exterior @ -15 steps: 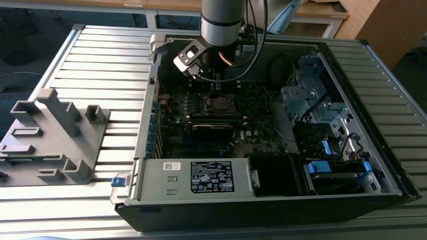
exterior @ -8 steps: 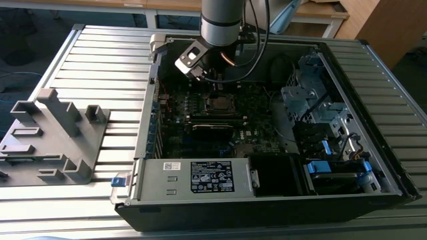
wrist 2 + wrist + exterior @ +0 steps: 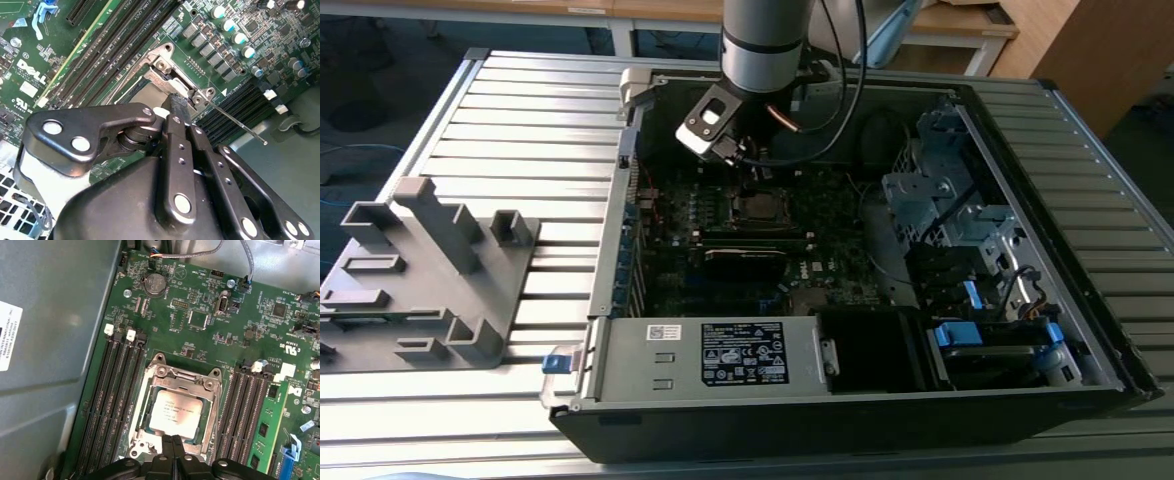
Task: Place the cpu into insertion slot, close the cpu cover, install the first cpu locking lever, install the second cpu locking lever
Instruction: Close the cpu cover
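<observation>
First wrist view: the end effector (image 3: 172, 440), fingers pressed together and holding nothing, stood at one edge of the cpu cover (image 3: 186, 381), which lay flat around the cpu (image 3: 172, 412) seated in its socket just ahead of the fingertips.

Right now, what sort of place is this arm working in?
Probably a robotics lab or workshop bench: an open desktop computer case lies on a slatted metal table, a grey plastic fixture sits beside it, and wooden desks stand behind.
</observation>
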